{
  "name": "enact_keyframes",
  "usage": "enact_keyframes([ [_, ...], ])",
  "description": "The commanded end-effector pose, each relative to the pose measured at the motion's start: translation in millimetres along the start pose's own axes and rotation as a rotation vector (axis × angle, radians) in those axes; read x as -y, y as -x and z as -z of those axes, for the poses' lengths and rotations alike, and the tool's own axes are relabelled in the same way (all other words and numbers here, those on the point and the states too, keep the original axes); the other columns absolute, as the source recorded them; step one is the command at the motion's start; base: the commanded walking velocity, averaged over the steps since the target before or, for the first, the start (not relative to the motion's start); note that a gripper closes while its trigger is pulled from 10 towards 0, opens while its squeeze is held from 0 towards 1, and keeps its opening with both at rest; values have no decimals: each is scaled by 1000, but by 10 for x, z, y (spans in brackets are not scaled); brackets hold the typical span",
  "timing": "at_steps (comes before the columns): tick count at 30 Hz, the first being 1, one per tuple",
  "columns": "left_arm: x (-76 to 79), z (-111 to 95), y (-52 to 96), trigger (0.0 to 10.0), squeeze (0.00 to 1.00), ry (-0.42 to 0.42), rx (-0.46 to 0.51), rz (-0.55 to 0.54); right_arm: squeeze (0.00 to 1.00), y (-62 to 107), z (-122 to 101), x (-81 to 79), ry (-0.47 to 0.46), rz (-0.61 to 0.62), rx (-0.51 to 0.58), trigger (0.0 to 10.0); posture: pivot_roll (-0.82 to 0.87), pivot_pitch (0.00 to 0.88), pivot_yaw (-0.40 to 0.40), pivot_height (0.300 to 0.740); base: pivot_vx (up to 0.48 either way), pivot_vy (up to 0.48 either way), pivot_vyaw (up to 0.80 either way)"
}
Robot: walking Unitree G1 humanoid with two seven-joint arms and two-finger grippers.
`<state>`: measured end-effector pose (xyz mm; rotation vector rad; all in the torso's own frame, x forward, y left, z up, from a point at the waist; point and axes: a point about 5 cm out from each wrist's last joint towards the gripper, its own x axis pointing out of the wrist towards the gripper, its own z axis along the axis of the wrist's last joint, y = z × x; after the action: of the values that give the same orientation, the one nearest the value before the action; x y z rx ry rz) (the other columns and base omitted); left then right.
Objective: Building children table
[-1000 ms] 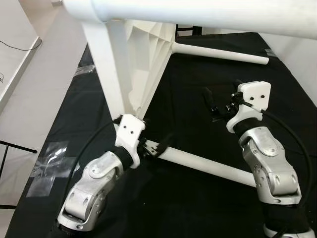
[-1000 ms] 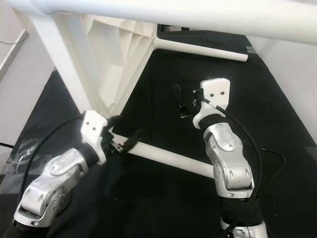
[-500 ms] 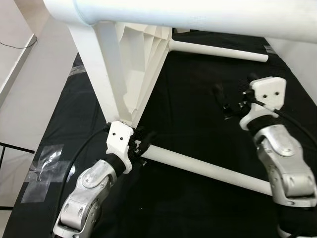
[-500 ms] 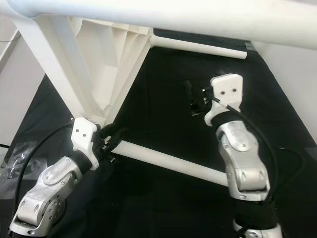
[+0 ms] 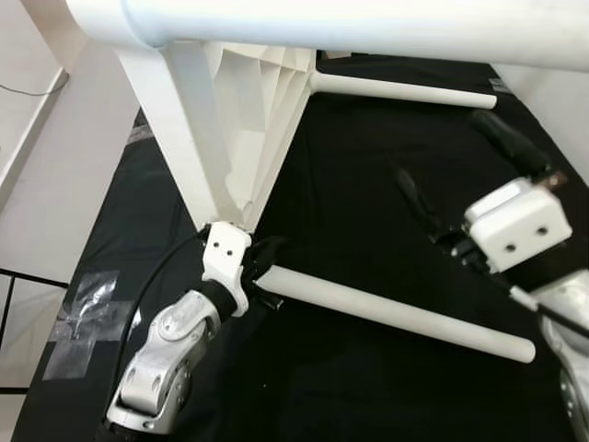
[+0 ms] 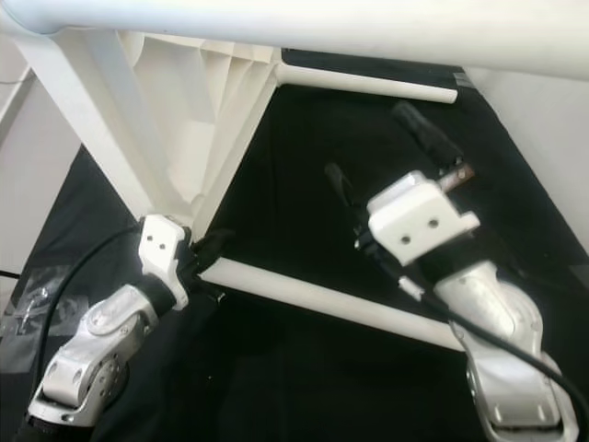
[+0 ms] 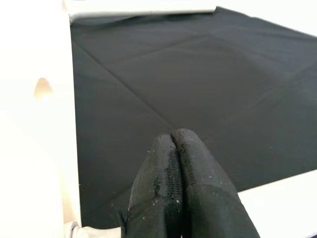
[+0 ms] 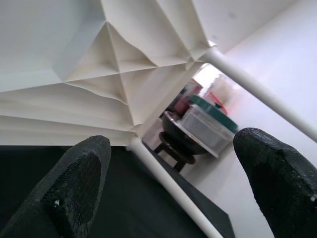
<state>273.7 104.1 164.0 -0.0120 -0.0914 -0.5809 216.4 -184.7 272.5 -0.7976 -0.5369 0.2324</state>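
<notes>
The white table is lying tipped on the black cloth with several legs already fitted. The left claw, fingers pressed together, is touching the near leg at its socket end; the right claw is hovering wide open, holding nothing. Tightening probably remains.

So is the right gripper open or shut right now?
Open. The right gripper's two black fingers stand wide apart, with nothing between them.

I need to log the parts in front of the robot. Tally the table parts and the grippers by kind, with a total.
Table top with ribbed underside: 1
Round white table legs: 4, near, far, two upper
Grippers: 2, left gripper, right gripper
Total: 7
</notes>
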Motion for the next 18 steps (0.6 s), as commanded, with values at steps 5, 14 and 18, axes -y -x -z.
enact_keyframes([
  [5, 5, 37, -158, 10000, 0, -10, -18, 64, 0, 75, -270, 96, 72, 47, 110, 10000, -215, 163, 180, 740, 0, 0, 0],
  [14, 20, 80, -290, 10000, 0, -12, -30, 115, 0, 82, -457, 126, 107, -48, 220, 10000, -234, 132, 206, 740, 0, 0, 0],
  [18, 17, 9, -364, 10000, 0, -16, 1, 110, 0, -42, -436, 262, 212, -50, 248, 10000, -217, 109, 200, 740, 0, 0, 0],
])
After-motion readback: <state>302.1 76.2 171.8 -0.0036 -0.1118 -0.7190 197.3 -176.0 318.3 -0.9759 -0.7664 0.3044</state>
